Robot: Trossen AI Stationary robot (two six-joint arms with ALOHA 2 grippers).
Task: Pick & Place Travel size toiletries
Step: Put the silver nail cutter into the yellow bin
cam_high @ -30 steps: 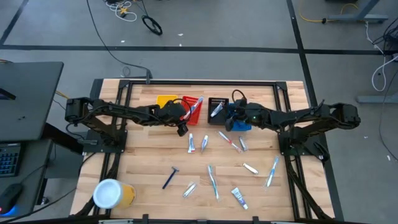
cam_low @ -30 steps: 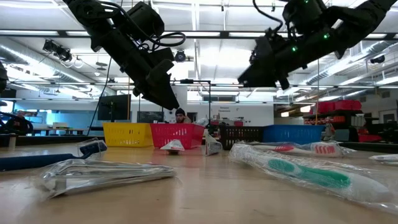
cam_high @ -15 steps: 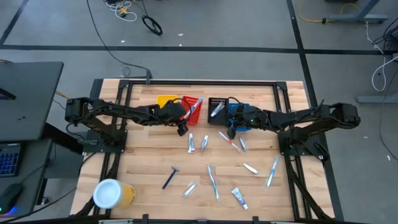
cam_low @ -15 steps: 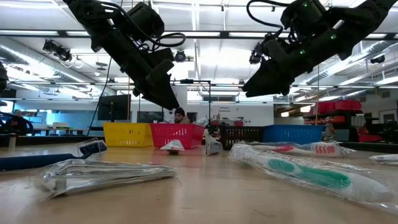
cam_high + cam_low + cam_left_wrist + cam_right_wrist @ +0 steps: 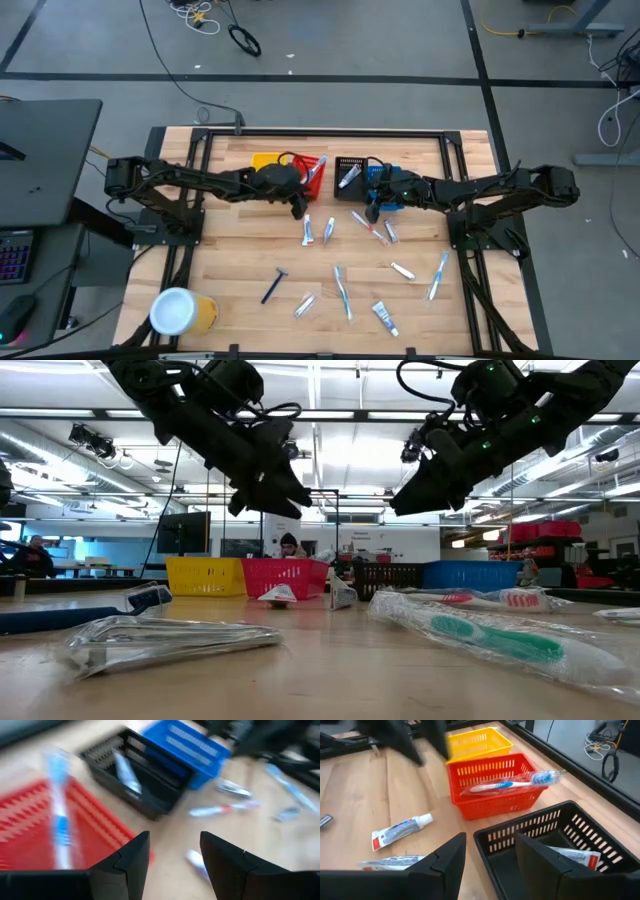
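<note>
Sorting is barely begun, we judge: one toothbrush lies across the red bin and one tube in the black bin; most toiletries lie loose on the bench below the left pincer and right pincer, both open and empty.

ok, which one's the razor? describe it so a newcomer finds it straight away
Start at the yellow cup with its white lid, at the table's near left corner in the high view. Just to its right on the bare wood lies the razor. It is the only dark blue, unwrapped item; its neighbours are pale wrapped toothbrushes and tubes.
</note>
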